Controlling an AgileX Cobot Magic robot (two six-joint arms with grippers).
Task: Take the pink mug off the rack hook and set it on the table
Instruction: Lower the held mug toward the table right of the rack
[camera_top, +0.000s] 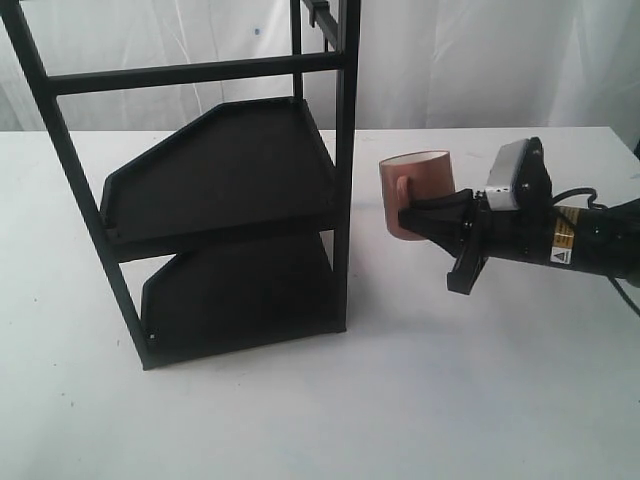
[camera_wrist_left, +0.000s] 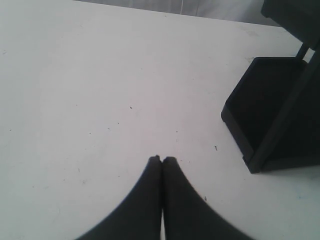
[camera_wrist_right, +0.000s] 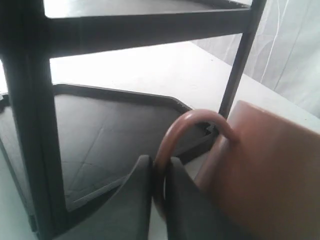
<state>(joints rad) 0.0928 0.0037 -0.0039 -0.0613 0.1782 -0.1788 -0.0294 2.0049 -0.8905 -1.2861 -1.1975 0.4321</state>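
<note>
**Right gripper** (camera_top: 408, 214): the jaws are clamped on the loop handle (camera_wrist_right: 192, 119) of the pink mug (camera_top: 428, 175) and pinch it low on the loop. The mug is off the rack hook (camera_top: 318, 12). It hangs just right of the rack (camera_top: 346, 200), low over the table (camera_top: 400, 400) and roughly level.

**Left gripper** (camera_wrist_left: 161, 161): the fingers are pressed together, holding nothing, above bare table near a corner of the rack.

**Step in hand, as judged: the set-down.**
- Lower straight and slowly, keeping the mug level. A pinch on the handle alone lets the body swing.
- Release only once the base bears fully on the table.
- Then draw the fingers back to the right, clear of the loop, so the handle is not dragged.
- Keep off the rack's right post throughout.

**Not determinable:**
- The hook's full shape, because it is cut by the upper edge of the exterior view.
- The left arm does not appear in the exterior view.
</note>
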